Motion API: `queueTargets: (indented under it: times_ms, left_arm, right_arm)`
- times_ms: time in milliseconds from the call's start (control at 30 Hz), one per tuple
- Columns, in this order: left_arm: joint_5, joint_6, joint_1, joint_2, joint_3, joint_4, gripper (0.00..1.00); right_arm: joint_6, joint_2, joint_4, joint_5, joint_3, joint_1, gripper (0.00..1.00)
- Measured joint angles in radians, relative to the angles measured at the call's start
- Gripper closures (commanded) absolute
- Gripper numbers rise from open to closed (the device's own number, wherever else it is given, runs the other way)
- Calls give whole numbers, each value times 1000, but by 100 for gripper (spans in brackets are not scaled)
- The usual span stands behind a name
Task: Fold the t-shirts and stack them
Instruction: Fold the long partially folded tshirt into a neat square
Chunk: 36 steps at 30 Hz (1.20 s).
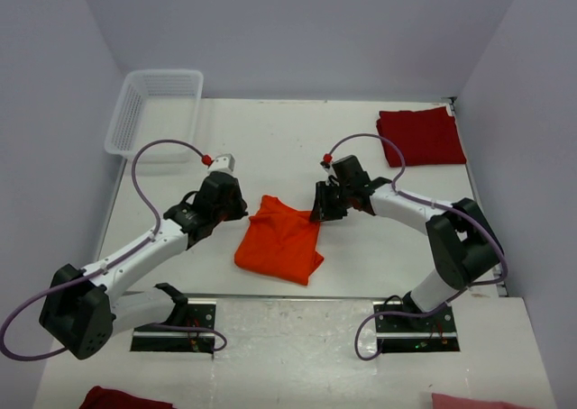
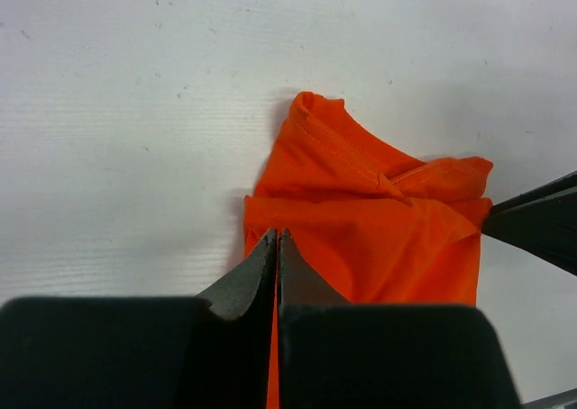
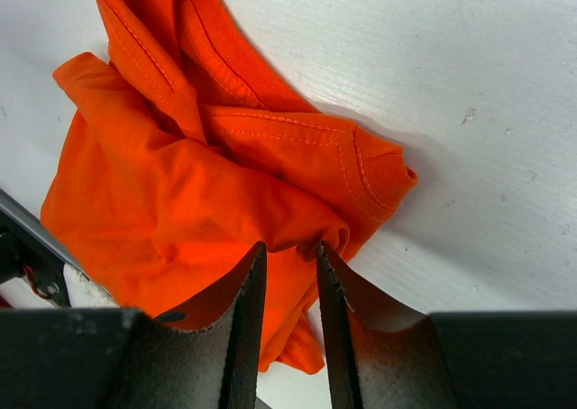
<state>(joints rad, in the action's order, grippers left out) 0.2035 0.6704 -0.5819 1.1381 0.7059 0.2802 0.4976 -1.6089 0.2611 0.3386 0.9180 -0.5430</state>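
orange shirt (image 1: 278, 245): mid-table (image 1: 270, 148), rumpled, part-folded | red shirt (image 1: 422, 137): folded, far right corner | left claw (image 1: 242, 213): shut, empty, above orange shirt's left edge | right claw (image 1: 317, 213): nipping a bunched fold at its right edge | handling: light, limp, sags; likely best gripped at hems or corners

table (image 1: 379, 247): white, walled at left, far side and right | centre: orange shirt (image 1: 279, 242) is laid rumpled, partly folded | far right corner: red shirt (image 1: 421, 137) is laid folded | far left corner: basket (image 1: 153, 110) is set | near edge: red cloth (image 1: 122, 398) left, pink cloth (image 1: 473, 402) right, both cut off
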Motion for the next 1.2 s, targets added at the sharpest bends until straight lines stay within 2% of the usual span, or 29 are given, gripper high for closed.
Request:
queueTargets:
  times_ms: [533,833,933,1000,1100,1167,1200]
  left_arm:
    - [-47,-3,6,-7,-71,-1,100]
    - [-48,-8,6,-38,-72,8,100]
    - [-48,-10,6,-55,-72,26,100]
    - [-48,-10,7,-64,-72,31,100]
    - [-48,-10,7,-64,-72,32,100]
    - [-51,-10,7,-55,-72,29,93]
    - [-54,-10,7,-47,-72,26,86]
  right_arm:
    - [5,50,-9,-9,-48,0,69]
    - [13,-30,-40,-6,-49,0,71]
    - [17,-42,-45,-6,-48,0,78]
    - [19,-45,-46,-6,-43,0,89]
    - [21,-56,-51,-6,-33,0,97]
    - [22,-57,-52,-5,-31,0,100]
    - [22,-57,-52,-5,-30,0,100]
